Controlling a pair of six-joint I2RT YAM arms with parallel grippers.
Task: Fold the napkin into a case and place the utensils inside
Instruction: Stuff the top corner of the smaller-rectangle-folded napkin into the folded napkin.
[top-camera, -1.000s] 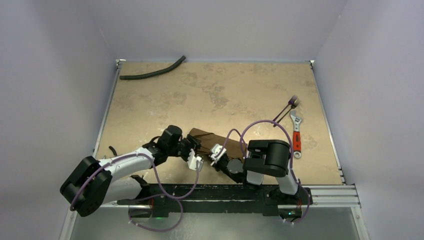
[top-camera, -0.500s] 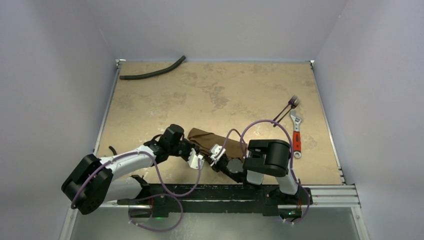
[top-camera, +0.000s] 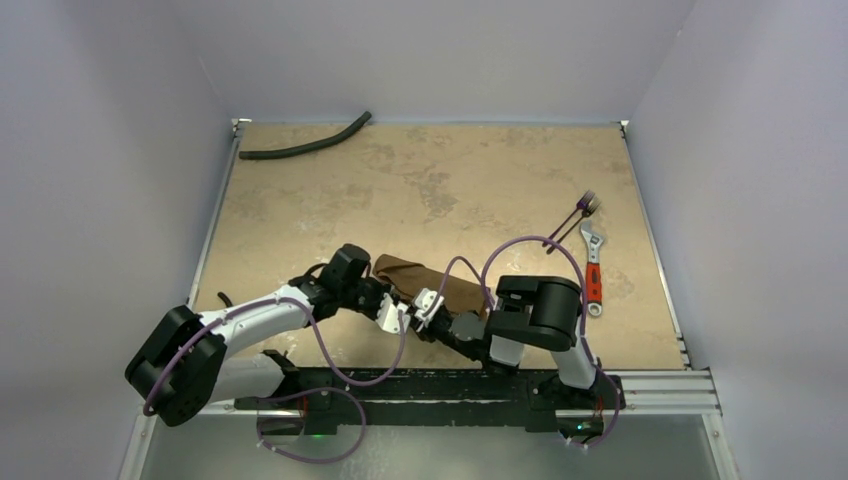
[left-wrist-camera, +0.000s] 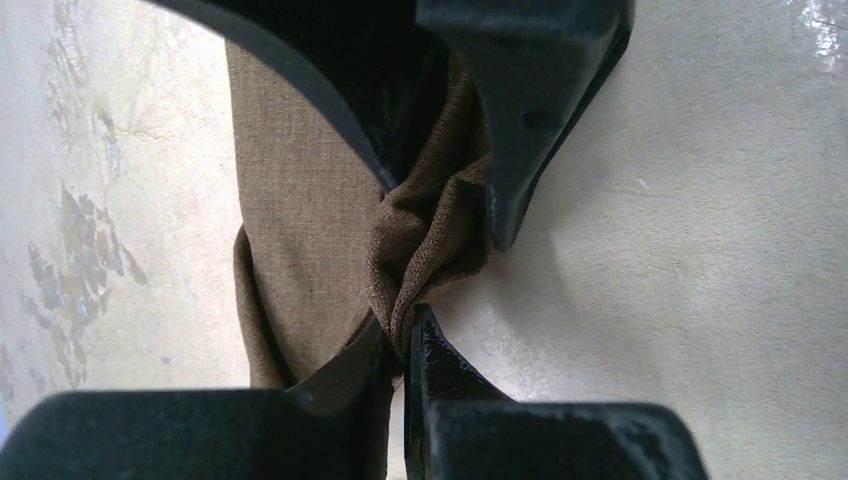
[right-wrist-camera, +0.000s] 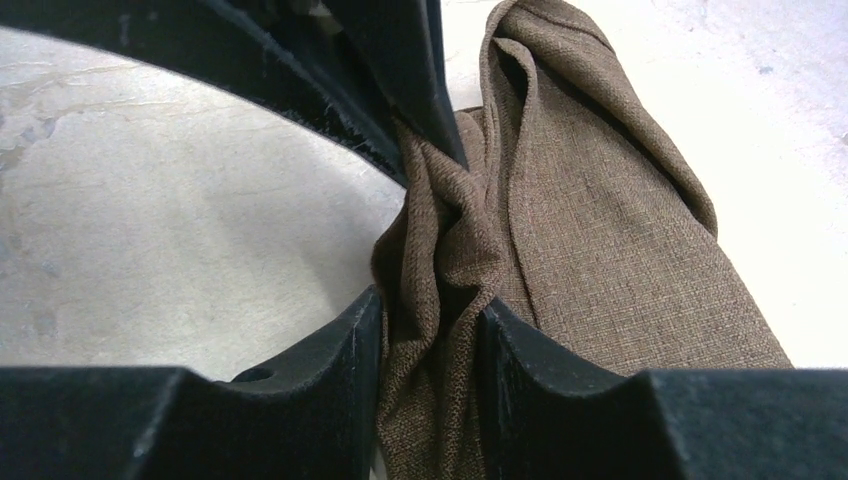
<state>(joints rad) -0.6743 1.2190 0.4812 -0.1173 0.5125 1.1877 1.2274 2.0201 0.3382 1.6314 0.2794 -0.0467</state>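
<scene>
The brown napkin (top-camera: 425, 281) lies bunched lengthwise near the table's front, between both grippers. My left gripper (top-camera: 394, 318) is shut on a folded ridge of the napkin (left-wrist-camera: 300, 200), pinching it at the tips (left-wrist-camera: 405, 328). My right gripper (top-camera: 429, 304) faces it a finger's width away. Its jaws (right-wrist-camera: 430, 312) stand apart, with a loose fold of the napkin (right-wrist-camera: 600, 220) between them. The left gripper's fingers (right-wrist-camera: 400, 80) show at the top of the right wrist view. The dark utensils (top-camera: 573, 224) lie far right on the table, apart from both grippers.
A red-handled wrench (top-camera: 593, 266) lies beside the utensils at the right edge. A black curved hose (top-camera: 305, 142) rests at the far left corner. Purple cables loop over both arms near the napkin.
My left gripper has shut on the napkin's fold. My right gripper's jaws have parted, loosening their hold on the cloth. Both grippers shifted slightly toward the back.
</scene>
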